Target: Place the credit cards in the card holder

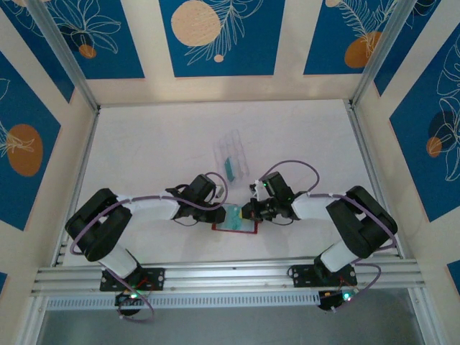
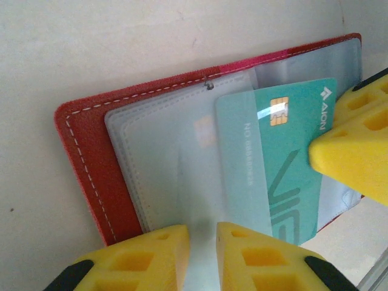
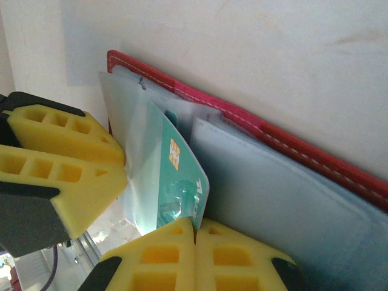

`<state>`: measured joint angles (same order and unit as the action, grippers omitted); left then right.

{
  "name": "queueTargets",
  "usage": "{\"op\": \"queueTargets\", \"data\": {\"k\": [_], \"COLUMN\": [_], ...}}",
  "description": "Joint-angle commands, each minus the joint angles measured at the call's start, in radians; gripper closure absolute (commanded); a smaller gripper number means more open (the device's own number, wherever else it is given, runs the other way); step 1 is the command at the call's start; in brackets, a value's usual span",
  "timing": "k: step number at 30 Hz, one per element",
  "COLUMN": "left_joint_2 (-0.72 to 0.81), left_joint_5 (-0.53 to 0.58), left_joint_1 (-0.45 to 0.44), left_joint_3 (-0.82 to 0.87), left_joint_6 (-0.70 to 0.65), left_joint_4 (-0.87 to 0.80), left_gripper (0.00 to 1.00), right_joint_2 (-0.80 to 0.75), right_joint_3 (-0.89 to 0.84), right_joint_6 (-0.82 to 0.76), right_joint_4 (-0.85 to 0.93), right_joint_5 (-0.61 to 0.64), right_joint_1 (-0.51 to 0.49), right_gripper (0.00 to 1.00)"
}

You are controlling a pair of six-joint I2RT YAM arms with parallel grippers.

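Tabletop (image 1: 158, 144) white, walls (image 1: 215, 36) blue-floral; card holder (image 2: 85, 157) open; right hand (image 3: 195, 233) pinches credit card (image 2: 291, 151); left hand (image 2: 203, 233) narrow, grip unclear.

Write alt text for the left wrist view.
A teal card lies partly under a clear sleeve of the open red wallet on a white table. The right gripper pinches the card's right edge. The left gripper, at the bottom, straddles the sleeve's near edge.

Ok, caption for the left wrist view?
Right end effector holds a thin teal-green credit card partway inside a clear sleeve of the open red card holder.
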<state>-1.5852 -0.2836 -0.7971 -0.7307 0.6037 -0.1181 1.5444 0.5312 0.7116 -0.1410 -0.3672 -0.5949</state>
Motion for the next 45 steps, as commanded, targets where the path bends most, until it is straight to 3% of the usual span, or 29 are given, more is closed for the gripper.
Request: {"op": "queueTargets", "data": {"k": [1,18,23,26,34,45], "left_joint_2": [-0.047,0.038,0.138,0.171,0.107,0.024], "left_joint_5": [0.031,-0.027,-0.079,-0.055,-0.052,-0.056], "left_joint_1": [-0.009,-0.003,0.07,0.109,0.118,0.079], "left_joint_3": [0.036,0.068,0.112,0.125,0.152,0.152], "left_joint_6": [0.016,0.07,0.112,0.096,0.066,0.086], "left_joint_4": [-0.058,-0.02,0.007,-0.024,-0.007,0.058], "left_gripper": [0.78,0.78,0.78,0.8,0.89,0.89], "right_joint_2": [0.046,0.163,0.146,0.153,0.204,0.176], "right_joint_3": [0.033,0.114,0.129,0.148,0.194,0.234], "right_joint_6": [0.001,0.061,0.028,0.008,-0.012,-0.021], "right_joint_4": [0.056,-0.012,0.058,0.092,0.135,0.156], "right_joint_5": [0.006,-0.001,0.02,0.016,-0.001,0.048], "right_joint_1": [-0.029,-0.093,-0.088,-0.088,-0.098,-0.155], "right_gripper": [1.0,1.0,1.0,1.0,1.0,0.93]}}
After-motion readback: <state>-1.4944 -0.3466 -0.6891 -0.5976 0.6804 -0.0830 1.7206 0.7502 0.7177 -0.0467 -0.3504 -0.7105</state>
